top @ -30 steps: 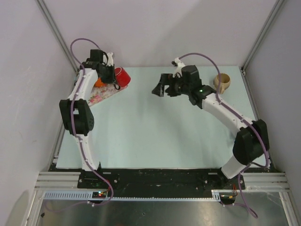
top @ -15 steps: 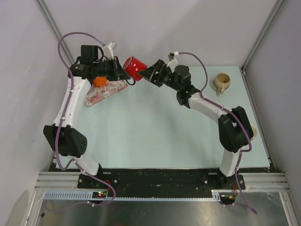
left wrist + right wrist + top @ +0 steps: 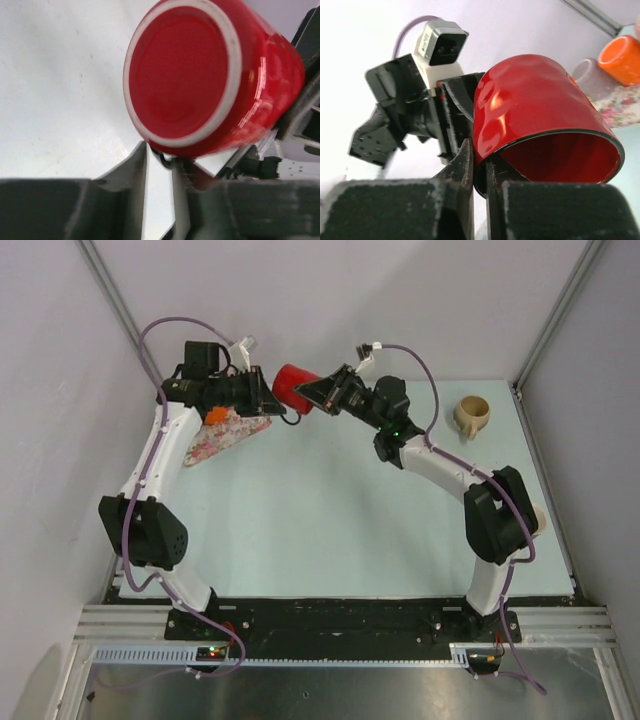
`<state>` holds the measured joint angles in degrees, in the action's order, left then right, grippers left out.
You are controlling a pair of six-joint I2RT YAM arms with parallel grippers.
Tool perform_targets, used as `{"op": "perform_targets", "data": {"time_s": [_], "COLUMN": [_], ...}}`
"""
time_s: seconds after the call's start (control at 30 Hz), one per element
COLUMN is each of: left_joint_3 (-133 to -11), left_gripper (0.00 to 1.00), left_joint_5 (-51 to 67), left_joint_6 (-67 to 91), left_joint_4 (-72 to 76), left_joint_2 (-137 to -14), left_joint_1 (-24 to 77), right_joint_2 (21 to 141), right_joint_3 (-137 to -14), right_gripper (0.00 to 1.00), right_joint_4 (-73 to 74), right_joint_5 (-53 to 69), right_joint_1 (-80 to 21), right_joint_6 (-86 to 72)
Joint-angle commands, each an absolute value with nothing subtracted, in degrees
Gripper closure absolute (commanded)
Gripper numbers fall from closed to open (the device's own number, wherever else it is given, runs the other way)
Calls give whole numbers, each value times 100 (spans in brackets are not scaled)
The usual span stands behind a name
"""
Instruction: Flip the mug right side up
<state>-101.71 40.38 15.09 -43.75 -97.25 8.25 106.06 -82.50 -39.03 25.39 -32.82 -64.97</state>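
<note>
Mugs, two, tan mug (image 3: 472,414), red mug (image 3: 287,383) in right end effector (image 3: 479,161) (pinching), left end effector letting go

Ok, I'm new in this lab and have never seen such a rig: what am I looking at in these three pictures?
Two robot arms are bolted at the near edge of a pale table. The wide picture comes from a fixed camera above and behind them; the other two come from a camera on each wrist. Both grippers are at one red mug, held in the air on its side: the left gripper letting go at the base end, the right gripper pinching the rim. On the table lie a flowered cloth, an orange cup beside it, and a tan mug far right.
</note>
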Motion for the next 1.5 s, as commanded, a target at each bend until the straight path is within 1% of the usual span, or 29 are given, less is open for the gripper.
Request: {"op": "perform_targets", "data": {"time_s": [0.0, 0.03, 0.07, 0.1, 0.17, 0.27, 0.43, 0.53, 0.67, 0.77, 1.0, 1.07, 1.13, 1.27, 1.4, 1.43, 1.47], "left_joint_3": [-10081, -10006, -9943, -9858, -9742, -9618, -9512, -9464, -9450, -9439, -9514, -9629, -9810, -10222, -10705, -10837, -10947], "left_gripper": [36, 18, 9, 5, 2, 1, 0, 0, 0, 0, 0, 0, 0, 0, 0, 0, 0], "left_joint_5": [3533, 2962, 2522, 2048, 1448, 1177, 614, 424, 295, 157, -300, -343, -347, 25, 255, 255, 224], "left_joint_6": [964, 741, 511, 361, 178, -46, -443, -627, -800, -907, -1410, -1585, -1745, -2138, -2710, -2853, -3035], "left_joint_4": [-4423, -4435, -4446, -4460, -4486, -4515, -4541, -4544, -4542, -4540, -4537, -4542, -4544, -4538, -4544, -4544, -4544], "left_joint_2": [-9520, -9444, -9394, -9355, -9306, -9268, -9286, -9299, -9357, -9453, -9829, -10031, -10286, -10682, -11028, -11130, -11212], "left_joint_1": [965, 957, 944, 907, 772, 522, 284, 226, 220, 213, 57, -164, -401, -872, -1232, -1288, -1330], "right_joint_2": [10025, 9833, 9588, 9404, 9022, 8746, 8570, 8562, 8669, 9040, 9618, 9655, 9654, 9503, 9252, 9157, 9074], "right_joint_3": [-8388, -8378, -8399, -8423, -8517, -8574, -8131, -7713, -7236, -7092, -7052, -7056, -7057, -7191, -7464, -7520, -7579], "right_gripper": [99, 100, 100, 100, 100, 100, 100, 100, 100, 100, 100, 92, 80, 49, 27, 18, 12], "right_joint_4": [-2723, -1911, -1272, -407, 1036, 2843, 4958, 5404, 5194, 5021, 4864, 4848, 4849, 4988, 5190, 5201, 5202], "right_joint_5": [2318, 2016, 1742, 1328, 585, -270, -632, -566, -361, -325, -496, -500, -483, -468, -460, -450, -449], "right_joint_1": [-3085, -3054, -3043, -3047, -3073, -3136, -3506, -4080, -4789, -5182, -5517, -5519, -5524, -5525, -5597, -5638, -5662], "right_joint_6": [-5551, -5047, -4594, -4055, -3228, -2514, -2389, -2697, -3071, -3118, -3011, -2948, -2895, -2829, -2673, -2598, -2543]}}
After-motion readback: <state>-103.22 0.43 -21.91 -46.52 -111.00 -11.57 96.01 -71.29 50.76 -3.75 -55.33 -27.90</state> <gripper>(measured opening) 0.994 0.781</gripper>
